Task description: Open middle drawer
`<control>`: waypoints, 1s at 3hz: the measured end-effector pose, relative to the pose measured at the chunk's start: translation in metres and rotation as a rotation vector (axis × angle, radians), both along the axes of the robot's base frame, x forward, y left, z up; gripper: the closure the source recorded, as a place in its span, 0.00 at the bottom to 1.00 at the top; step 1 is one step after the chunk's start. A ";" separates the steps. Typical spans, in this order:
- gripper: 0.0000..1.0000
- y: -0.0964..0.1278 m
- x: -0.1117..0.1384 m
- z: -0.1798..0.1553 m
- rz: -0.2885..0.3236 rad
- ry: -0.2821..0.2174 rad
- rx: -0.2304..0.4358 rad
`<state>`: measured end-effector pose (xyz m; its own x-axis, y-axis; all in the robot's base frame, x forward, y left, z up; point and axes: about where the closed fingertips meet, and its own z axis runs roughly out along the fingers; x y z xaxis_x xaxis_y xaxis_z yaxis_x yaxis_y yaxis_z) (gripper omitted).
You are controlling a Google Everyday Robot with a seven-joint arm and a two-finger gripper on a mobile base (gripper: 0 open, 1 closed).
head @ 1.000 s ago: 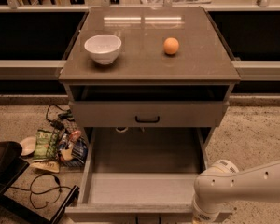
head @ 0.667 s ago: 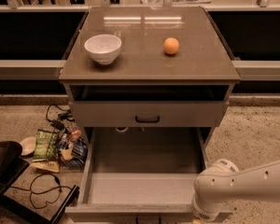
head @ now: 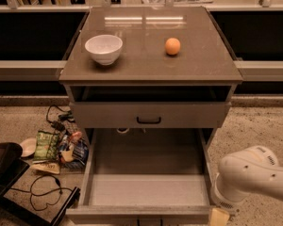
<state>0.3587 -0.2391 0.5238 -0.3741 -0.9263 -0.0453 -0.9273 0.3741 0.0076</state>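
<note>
your end effector (head: 220, 216) sits at the bottom right of the frame, just beside the front corner of the middle drawer (head: 148, 187). you cannot tell if it is released or clenched. the drawer already stands well out, so the step looks nearly done. back away straight and avoid knocking the front panel.

Seen at lower right, the robot's glossy white, rounded plastic arm (head: 259, 175) has a smooth shell that swells into a disc-shaped white joint (head: 225, 197) (fine ridges appear to ring its lower edge). Shading is soft grey along the underside. Just below the joint, at the bottom edge, sits the pale cream gripper (head: 220, 217), only partly in view.
</note>
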 end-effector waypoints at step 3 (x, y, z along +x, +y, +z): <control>0.00 -0.038 0.016 0.302 0.039 -0.253 -0.143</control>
